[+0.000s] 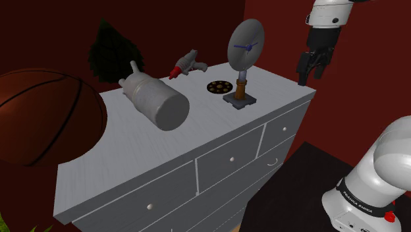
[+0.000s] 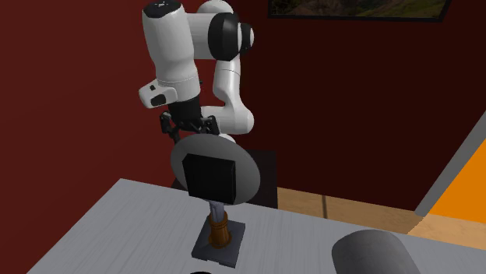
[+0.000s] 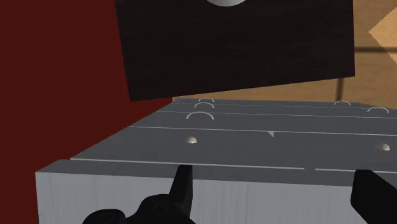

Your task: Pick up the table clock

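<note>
The table clock is a grey round dial with blue hands on a short brown post and a dark square base. It stands upright near the right end of a grey dresser top. From behind, the clock shows a black box on its back. My gripper hangs open to the right of the clock, off the dresser's end and apart from it. In the second exterior view the gripper is behind the dial's upper edge. Both fingers stand wide apart above the dresser's end, with nothing between them.
On the dresser lie a big grey bottle on its side, a small grey and red toy and a dark dotted disc. A large basketball overlaps the left end. Dark red walls stand behind. The black stand top sits below the hand.
</note>
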`<move>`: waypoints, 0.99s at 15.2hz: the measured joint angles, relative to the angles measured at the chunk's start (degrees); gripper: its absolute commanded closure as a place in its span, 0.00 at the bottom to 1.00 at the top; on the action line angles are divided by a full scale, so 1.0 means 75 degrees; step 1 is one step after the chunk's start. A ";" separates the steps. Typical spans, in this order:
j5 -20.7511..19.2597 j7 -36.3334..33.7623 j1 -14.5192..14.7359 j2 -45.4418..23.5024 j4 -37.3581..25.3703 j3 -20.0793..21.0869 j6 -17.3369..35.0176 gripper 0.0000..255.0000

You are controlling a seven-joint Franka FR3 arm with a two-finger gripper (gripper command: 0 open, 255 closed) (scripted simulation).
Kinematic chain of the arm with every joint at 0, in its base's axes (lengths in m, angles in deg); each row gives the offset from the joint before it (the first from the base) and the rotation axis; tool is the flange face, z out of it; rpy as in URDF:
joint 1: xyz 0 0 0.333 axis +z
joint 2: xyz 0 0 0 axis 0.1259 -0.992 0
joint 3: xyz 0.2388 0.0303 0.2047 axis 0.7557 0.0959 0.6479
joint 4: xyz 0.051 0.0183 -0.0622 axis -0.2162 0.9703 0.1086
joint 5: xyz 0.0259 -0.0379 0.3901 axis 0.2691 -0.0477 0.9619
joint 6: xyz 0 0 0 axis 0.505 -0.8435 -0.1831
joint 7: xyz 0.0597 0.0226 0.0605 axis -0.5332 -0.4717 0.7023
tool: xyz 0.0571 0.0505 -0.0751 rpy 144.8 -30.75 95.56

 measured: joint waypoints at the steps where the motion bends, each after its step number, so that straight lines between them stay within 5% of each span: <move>1: 0.0000 0.0000 0.0000 0.0000 0.0000 0.0000 0.0000 0.00; 15: -0.0124 0.4341 0.1531 -0.3494 -0.4842 -0.0584 -0.1309 0.00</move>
